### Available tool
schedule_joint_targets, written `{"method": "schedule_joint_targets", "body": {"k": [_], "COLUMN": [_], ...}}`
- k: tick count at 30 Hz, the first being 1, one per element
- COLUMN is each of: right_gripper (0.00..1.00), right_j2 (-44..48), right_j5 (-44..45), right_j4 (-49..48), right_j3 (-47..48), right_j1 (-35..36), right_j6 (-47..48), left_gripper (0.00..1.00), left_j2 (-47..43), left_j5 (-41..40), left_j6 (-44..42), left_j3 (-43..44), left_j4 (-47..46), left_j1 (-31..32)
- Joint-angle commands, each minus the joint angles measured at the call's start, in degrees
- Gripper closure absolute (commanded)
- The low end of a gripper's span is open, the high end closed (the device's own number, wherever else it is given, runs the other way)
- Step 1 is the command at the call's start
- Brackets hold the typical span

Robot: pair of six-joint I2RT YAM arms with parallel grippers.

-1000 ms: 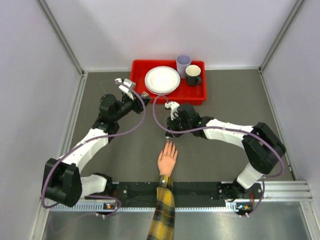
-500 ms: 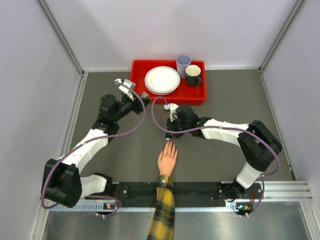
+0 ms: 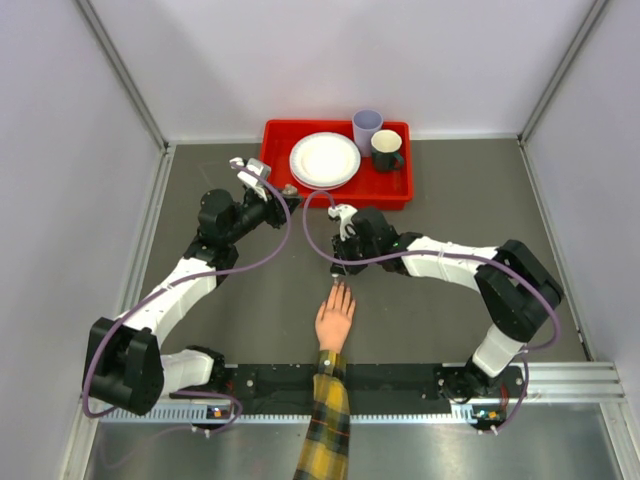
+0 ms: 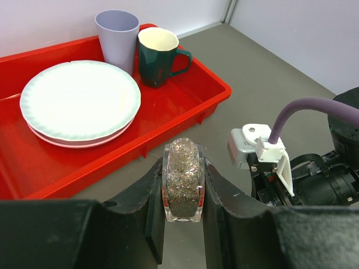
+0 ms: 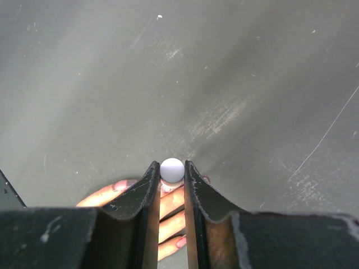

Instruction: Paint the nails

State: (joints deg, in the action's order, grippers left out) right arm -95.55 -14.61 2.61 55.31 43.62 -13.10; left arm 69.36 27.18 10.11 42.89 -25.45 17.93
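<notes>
While left pincer [image 4: 183,171] clamps one glitter bottle [image 4: 183,188], right pincer [image 5: 171,166] pinches one white cap [image 5: 171,170]

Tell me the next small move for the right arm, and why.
Probably ease the right gripper down slightly and stroke the pale cap it pinches along the fingertip below: it hovers over the hand and its nails, while the left gripper holds the glitter bottle aside.

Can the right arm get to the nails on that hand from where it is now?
Probably yes. The right gripper, shut on a white cap, hangs right over the nails, nothing between; the left gripper holds its glitter bottle by the red tray.
</notes>
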Motion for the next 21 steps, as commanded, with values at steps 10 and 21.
{"method": "schedule_joint_targets", "body": {"k": [10, 21], "right_gripper": [1.00, 1.00], "right_j2": [-1.3, -1.7], "right_j5": [1.1, 3.8], "right_j4": [-2.1, 0.4], "right_j3": [3.2, 4.5], "right_j1": [-0.6, -2.0], "right_j6": [-0.3, -0.1], "left_gripper": [1.00, 1.00], "left_j2": [-1.7, -2.3], "left_j5": [-0.1, 0.1], "left_j6": [-0.6, -0.3], "left_j3": [0.0, -0.2], "left_j4": [-2.7, -2.7], "left_j1": [-0.2, -0.2]}}
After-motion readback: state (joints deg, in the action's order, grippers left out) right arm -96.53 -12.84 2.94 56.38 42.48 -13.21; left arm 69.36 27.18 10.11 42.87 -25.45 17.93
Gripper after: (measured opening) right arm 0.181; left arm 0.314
